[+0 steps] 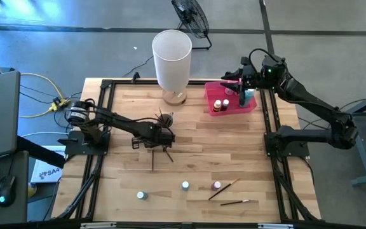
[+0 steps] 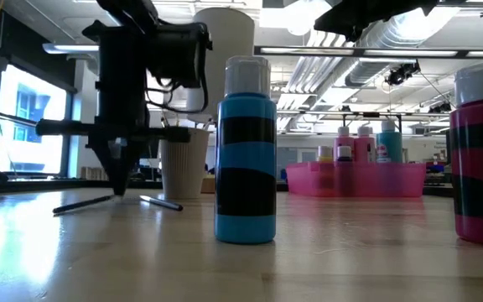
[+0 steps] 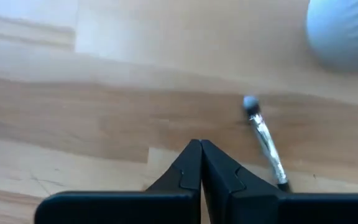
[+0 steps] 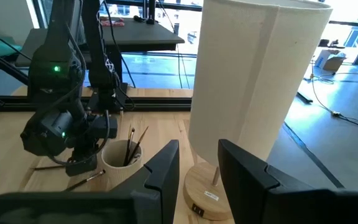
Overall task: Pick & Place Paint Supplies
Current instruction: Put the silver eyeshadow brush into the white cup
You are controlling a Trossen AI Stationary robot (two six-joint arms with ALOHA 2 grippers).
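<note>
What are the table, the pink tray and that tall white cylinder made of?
The table looks like wood: pale planks with grain lines and a soft sheen in the low view. The tray seems to be plastic, since it is translucent pink and bottles show through its wall. The cylinder looks like matte fabric or paper, on a round, seemingly wooden base.

You have open wood across the middle of the table (image 1: 234, 149), between the left gripper (image 1: 164, 145) and the pink tray (image 1: 229, 108). Near the front edge, three tiny bottles (image 1: 185, 186) and two loose paintbrushes (image 1: 223, 189) break up the path. At the back, the tall white cylinder (image 1: 171, 57) and brush cup (image 1: 165, 118) crowd the left arm's reach.
</note>
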